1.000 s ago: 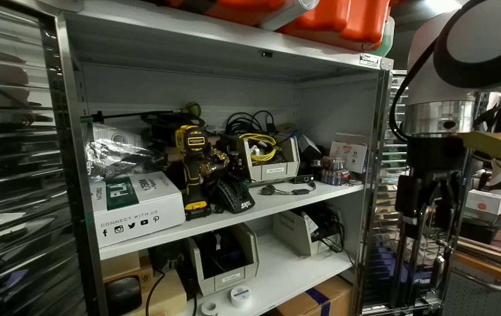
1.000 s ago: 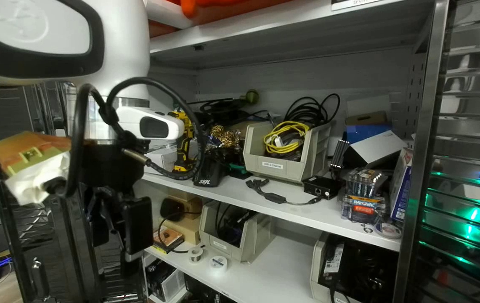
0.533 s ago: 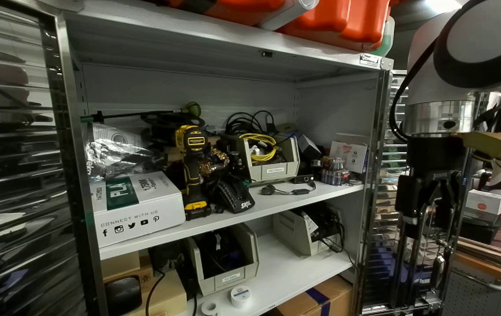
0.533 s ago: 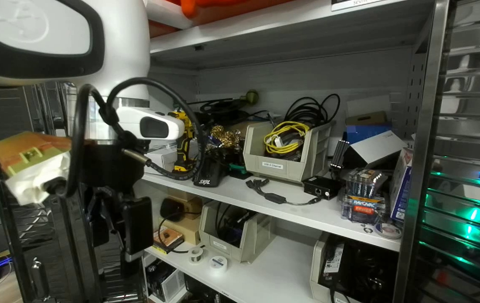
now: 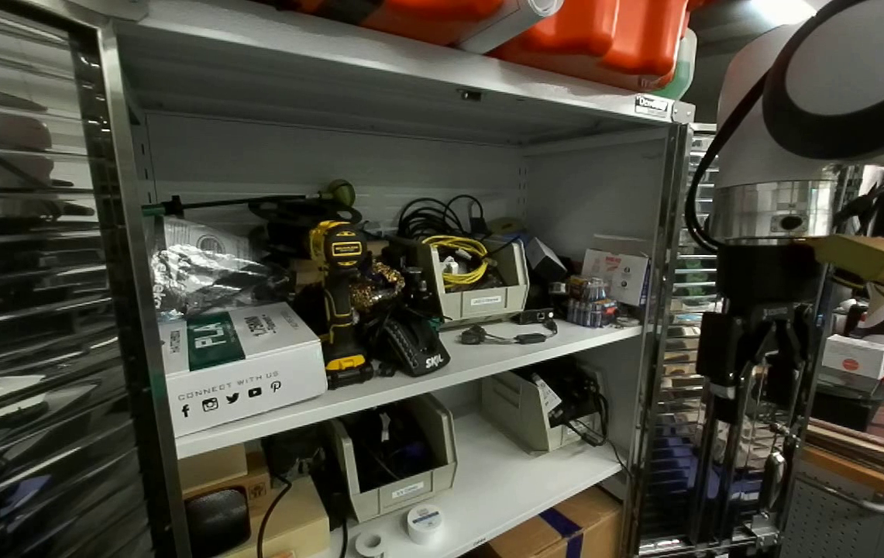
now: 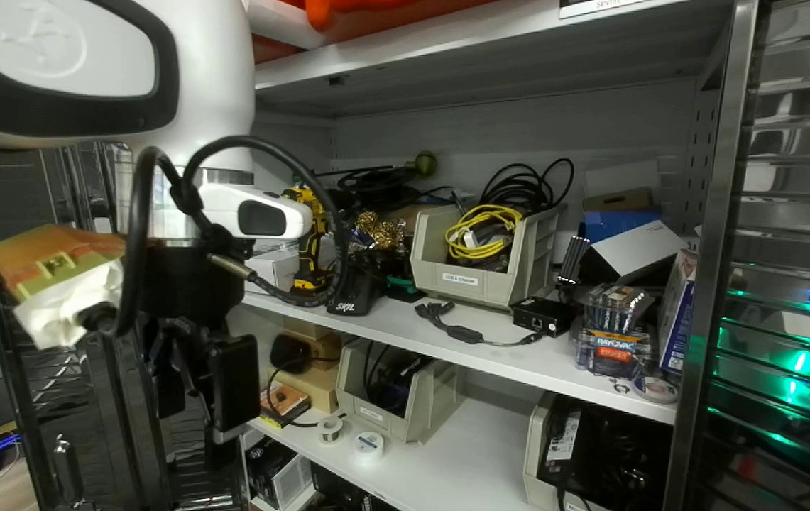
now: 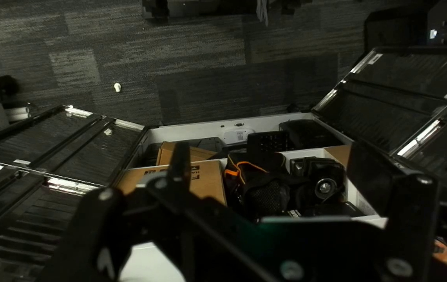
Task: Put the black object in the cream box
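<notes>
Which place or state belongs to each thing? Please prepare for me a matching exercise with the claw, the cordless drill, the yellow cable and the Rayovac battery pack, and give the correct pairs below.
Things
1. claw
2. cordless drill
3. yellow cable
4. Rayovac battery pack

Places or states
A. coiled in a labelled bin
B. in clear packaging, near the front edge of the shelf
C. open, in the air
D. standing upright beside a white printed box

Correct pairs: 1-C; 2-D; 3-A; 4-B
</notes>
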